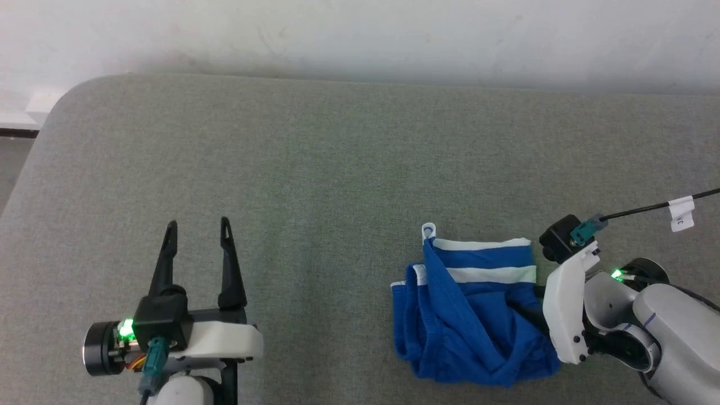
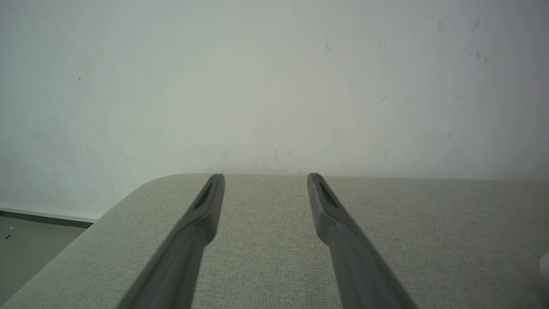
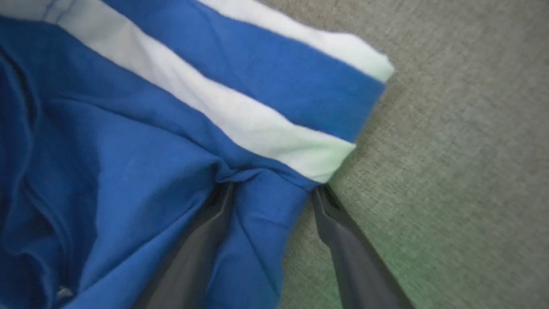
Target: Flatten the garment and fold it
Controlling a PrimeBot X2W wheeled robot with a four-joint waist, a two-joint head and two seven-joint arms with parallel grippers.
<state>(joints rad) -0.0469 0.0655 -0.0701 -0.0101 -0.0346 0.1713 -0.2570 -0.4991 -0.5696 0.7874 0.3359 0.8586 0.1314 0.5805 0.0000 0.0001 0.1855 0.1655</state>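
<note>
Roughly by size, as seen from where I stand.

Table (image 1: 315, 169), one: grey woven cover with a rounded far-left corner. It runs up to the wall.

Wall (image 1: 360, 34), one: pale and scuffed, behind the table. A strip of floor (image 1: 11, 163) shows past the table's left edge.

Garment (image 1: 467, 315), one: bright blue shorts, bunched and creased rather than flat. It lies on the near right part of the table, well apart from the left arm. It has two white bands (image 1: 492, 274) across its far side and one small white loop (image 1: 428, 229) at its far left tip.

Grippers, two:
- The left gripper (image 1: 198, 228) is over bare table at the near left, with its fingers pointing toward the wall. Its jaws are wide apart, with only grey cover between them in the left wrist view (image 2: 266, 178).
- The right gripper (image 3: 272, 191) is at the garment's right edge. Its jaws are apart, with a ridge of blue cloth lying in the gap. One finger is partly covered by the cloth, and the other lies on the table just beside the hem.

In the head view the right arm's white wrist housing (image 1: 565, 304) stands in front of the garment's right side and hides most of both fingers.

Green lamps, two: one lit on each wrist.

Cable (image 1: 641, 209), one: black, running off to the right from the right wrist. It carries one white tag (image 1: 683, 212).
</note>
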